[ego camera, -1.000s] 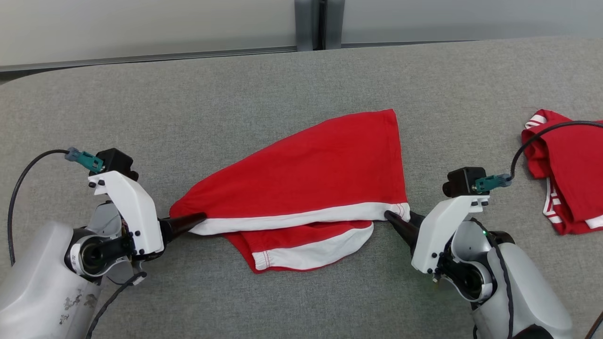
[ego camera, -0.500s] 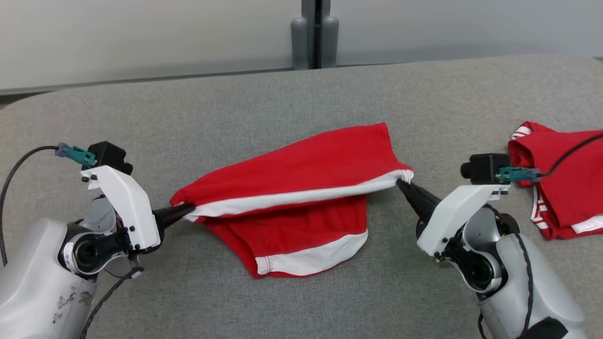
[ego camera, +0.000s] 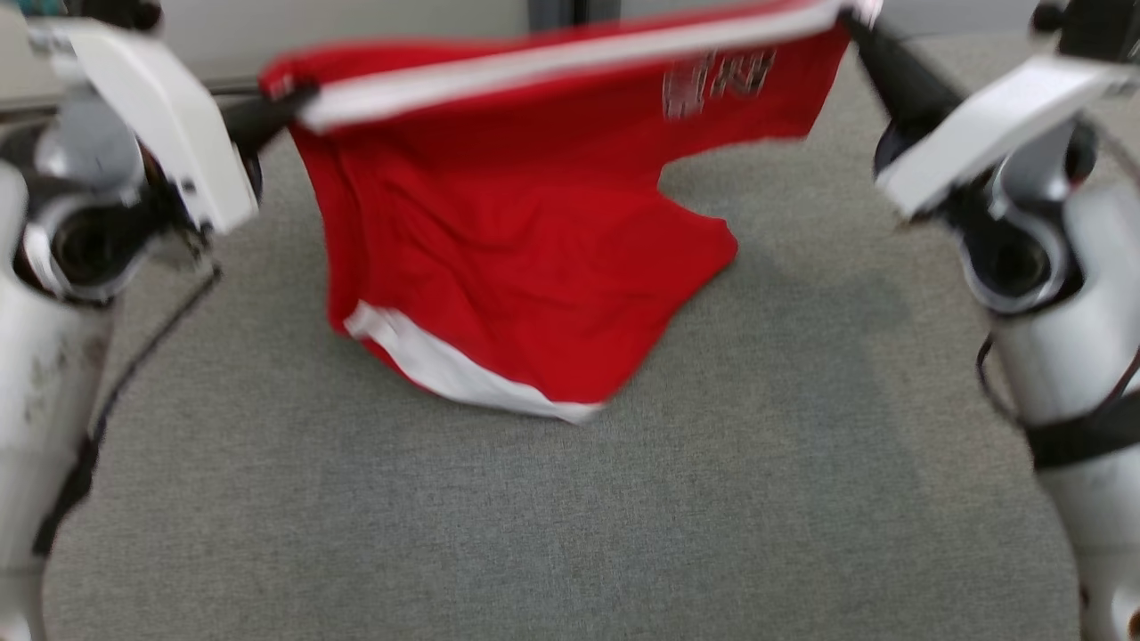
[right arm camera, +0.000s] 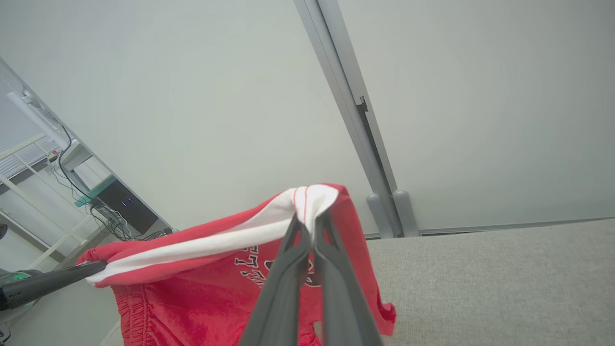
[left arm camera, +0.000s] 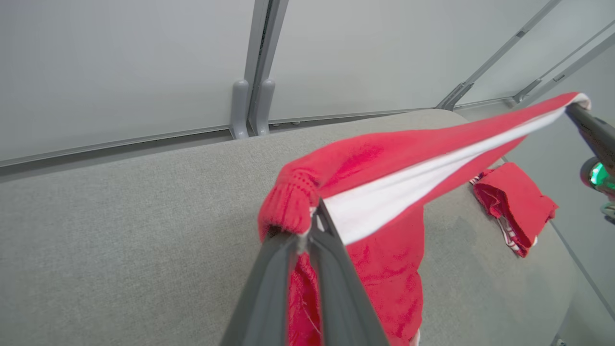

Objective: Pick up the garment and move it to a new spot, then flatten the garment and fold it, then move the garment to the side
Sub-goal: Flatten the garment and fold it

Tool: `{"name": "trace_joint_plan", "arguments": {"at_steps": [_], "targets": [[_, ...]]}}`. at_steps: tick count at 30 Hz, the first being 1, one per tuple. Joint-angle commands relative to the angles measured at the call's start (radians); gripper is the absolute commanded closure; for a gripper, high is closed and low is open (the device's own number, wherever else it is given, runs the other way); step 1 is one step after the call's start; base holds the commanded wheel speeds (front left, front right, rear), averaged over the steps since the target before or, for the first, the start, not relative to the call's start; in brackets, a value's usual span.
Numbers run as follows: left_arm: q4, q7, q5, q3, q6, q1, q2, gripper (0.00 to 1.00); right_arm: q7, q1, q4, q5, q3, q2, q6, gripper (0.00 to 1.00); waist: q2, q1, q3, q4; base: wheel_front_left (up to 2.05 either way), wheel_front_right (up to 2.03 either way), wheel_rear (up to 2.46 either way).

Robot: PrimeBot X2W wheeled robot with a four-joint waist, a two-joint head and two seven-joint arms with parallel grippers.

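The red garment [ego camera: 517,240] hangs across the top of the head view, its white band stretched taut between both grippers. The left gripper [ego camera: 298,96], upper left, is closed narrowly on one corner. The right gripper [ego camera: 853,27], upper right, pinches the other. The loose part hangs down over the grey table [ego camera: 534,534].

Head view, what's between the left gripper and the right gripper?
The red garment's white band, pulled straight from left gripper to right gripper; the rest hangs toward the grey table. Head view shows it.
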Motion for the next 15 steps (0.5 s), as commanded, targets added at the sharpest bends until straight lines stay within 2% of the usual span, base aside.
{"name": "trace_joint_plan", "arguments": {"at_steps": [1, 7, 15], "targets": [[0.015, -0.009, 0.02, -0.001, 0.004, -0.06, -0.002, 1.0, -0.012, -0.062, 0.016, 0.009, -0.004, -0.015, 0.0, 1.0, 0.0, 0.0, 0.077, -0.004, 0.0, 0.0, 0.0], [0.131, -0.051, 0.103, -0.011, -0.006, -0.334, -0.017, 1.0, -0.065, -0.335, 0.094, 0.047, 0.006, -0.036, 0.0, 1.0, 0.0, 0.0, 0.175, -0.012, 0.0, 0.0, 0.0], [0.289, -0.143, 0.142, -0.016, -0.027, -0.57, -0.052, 1.0, -0.171, -0.571, 0.17, 0.092, 0.043, -0.073, -0.001, 1.0, 0.0, 0.0, 0.209, -0.03, 0.0, 0.0, 0.0]]}}
